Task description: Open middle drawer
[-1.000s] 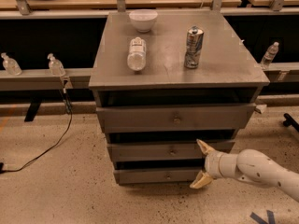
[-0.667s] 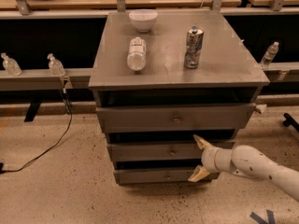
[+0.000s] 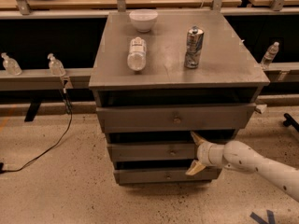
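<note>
Over at the left edge of the frame there are two little clear bottles (image 3: 10, 64) on a ledge and a black cable (image 3: 46, 148) trailing across the speckled floor, nothing to do with the job. Moving in, the grey cabinet (image 3: 224, 59) sits dead centre with a matte, metal-looking top. On it are a white bowl (image 3: 143, 20), a water bottle (image 3: 136, 53) lying on its side and a shiny can (image 3: 193, 47) standing upright.

Below are three flat grey fronts, stacked. The middle drawer (image 3: 149, 151) is second down, low centre in the frame, a long thin slab running left to right with a tiny round knob (image 3: 173, 152). It doesn't look pulled out yet to me.

The bit that matters: the gripper (image 3: 192, 154) is at the right-hand end of that front, so the knob lies just to its left. Its two tan, pointed fingers (image 3: 198, 139) are spread wide, one above the other, upper tip at the drawer's top edge and lower tip by its bottom edge, bracketing the front across its short side. Nothing is clamped that I can see. My guess is it has to catch that front, then pull straight out. The smooth white arm (image 3: 261, 164) runs off to the lower right.
</note>
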{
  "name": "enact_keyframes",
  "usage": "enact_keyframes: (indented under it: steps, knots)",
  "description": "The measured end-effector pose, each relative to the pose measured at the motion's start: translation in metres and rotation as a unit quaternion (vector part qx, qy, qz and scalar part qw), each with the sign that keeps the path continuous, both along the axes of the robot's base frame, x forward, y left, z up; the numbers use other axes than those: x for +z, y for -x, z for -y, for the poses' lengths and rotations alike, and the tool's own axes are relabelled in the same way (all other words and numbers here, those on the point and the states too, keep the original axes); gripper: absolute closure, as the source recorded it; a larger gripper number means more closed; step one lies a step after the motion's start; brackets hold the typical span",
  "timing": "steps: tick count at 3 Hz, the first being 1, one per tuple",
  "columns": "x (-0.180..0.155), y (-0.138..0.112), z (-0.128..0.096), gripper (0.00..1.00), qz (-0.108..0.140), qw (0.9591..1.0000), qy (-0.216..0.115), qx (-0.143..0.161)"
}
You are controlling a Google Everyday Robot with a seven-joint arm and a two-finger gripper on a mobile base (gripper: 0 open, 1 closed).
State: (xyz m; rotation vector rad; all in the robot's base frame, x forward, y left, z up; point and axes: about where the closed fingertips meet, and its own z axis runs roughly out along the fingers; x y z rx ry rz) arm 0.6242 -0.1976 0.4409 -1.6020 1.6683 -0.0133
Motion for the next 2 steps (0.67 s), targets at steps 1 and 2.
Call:
enact_keyframes:
  steps: [1, 2]
  knots:
    - [-0.0147, -0.0145, 0.0030, 0.00, -0.005, 0.9999, 0.002, -0.012]
    - [-0.0242, -0.0214, 0.0024, 0.05, -0.014, 0.9997, 0.010, -0.020]
